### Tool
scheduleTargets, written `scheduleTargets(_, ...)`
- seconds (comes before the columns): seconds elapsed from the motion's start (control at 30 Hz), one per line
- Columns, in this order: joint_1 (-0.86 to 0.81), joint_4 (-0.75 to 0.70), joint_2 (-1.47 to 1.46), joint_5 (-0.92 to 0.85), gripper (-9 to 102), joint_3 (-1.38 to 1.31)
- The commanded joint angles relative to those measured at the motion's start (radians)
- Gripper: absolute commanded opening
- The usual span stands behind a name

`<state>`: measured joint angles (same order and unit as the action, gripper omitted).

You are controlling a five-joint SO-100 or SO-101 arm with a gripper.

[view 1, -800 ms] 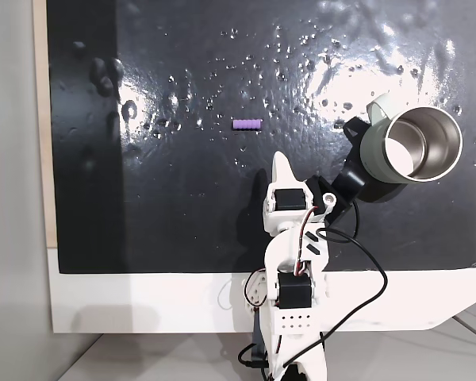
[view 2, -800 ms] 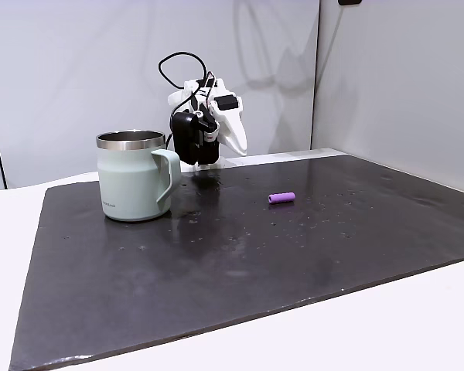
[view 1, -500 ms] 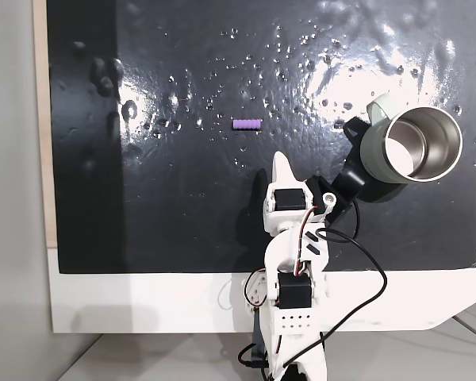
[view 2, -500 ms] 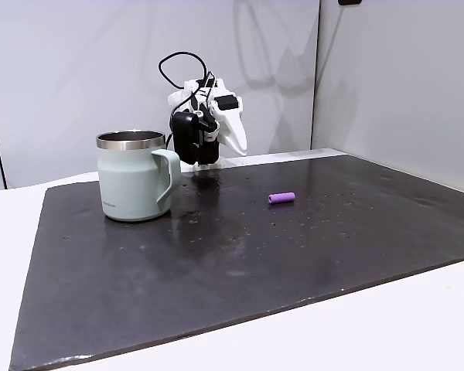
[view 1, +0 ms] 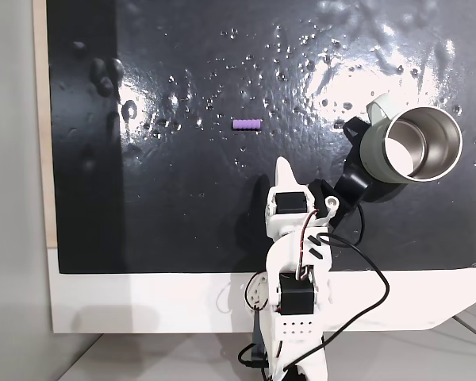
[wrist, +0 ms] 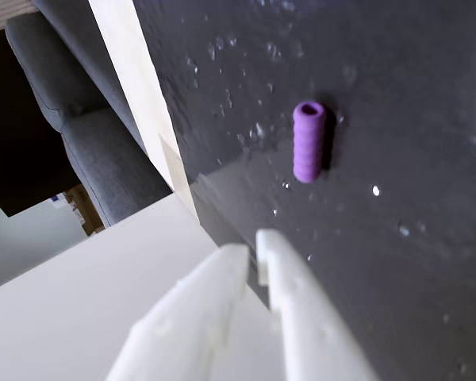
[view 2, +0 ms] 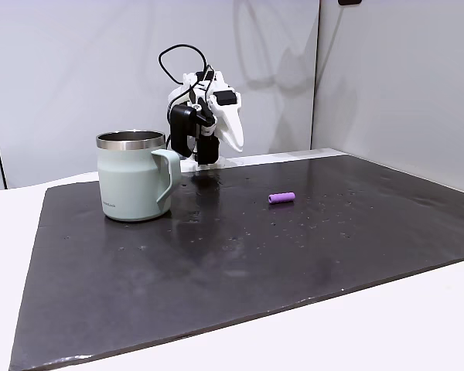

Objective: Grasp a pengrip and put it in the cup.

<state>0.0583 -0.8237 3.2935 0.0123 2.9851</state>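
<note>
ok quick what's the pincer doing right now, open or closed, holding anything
Pincer: closed, holding nothing. The pengrip lies on the dark mat, apart from it.

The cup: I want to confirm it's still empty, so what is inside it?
In a fixed view, the cup shows bare shiny steel walls; its bottom is partly hidden. The pengrip lies on the black mat, apart from it.

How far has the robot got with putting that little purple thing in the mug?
Nothing is done yet. The purple tube lies on the black mat, apart from the mug, whose steel inside looks empty from above. The gripper hangs above the mat near the mug, its fingers together and holding nothing. Reaching the tube, grasping it and dropping it in the mug are all left.
</note>
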Motion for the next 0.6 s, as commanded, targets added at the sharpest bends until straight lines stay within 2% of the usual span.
scheduleTargets(0.0,0.067,-0.071,-0.1,-0.006,0,-0.224)
scheduleTargets(0.27,0.146,-0.21,-0.503,0.031,0,-0.64)
scheduleTargets(0.57,0.178,-0.41,-1.039,0.192,3,-1.129)
